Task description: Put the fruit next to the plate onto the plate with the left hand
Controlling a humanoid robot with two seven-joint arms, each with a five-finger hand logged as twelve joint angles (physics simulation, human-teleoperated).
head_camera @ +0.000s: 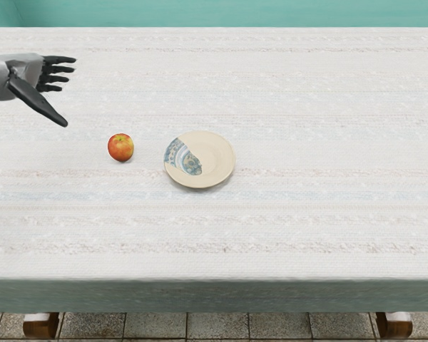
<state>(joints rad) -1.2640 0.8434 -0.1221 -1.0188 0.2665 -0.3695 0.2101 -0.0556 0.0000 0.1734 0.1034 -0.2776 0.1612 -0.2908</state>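
A red and yellow apple (120, 147) lies on the white tablecloth just left of a cream plate (208, 153) with a blue pattern on its left side. The two stand apart by a small gap. My left hand (46, 82) hovers at the far left, up and to the left of the apple and well clear of it. Its dark fingers (59, 69) are spread and the thumb points down to the right. It holds nothing. The right arm does not show.
The table (307, 214) carries a white cloth and spans the whole view. Its front edge runs along the bottom, with tiled floor and wooden legs below. A teal wall stands behind.
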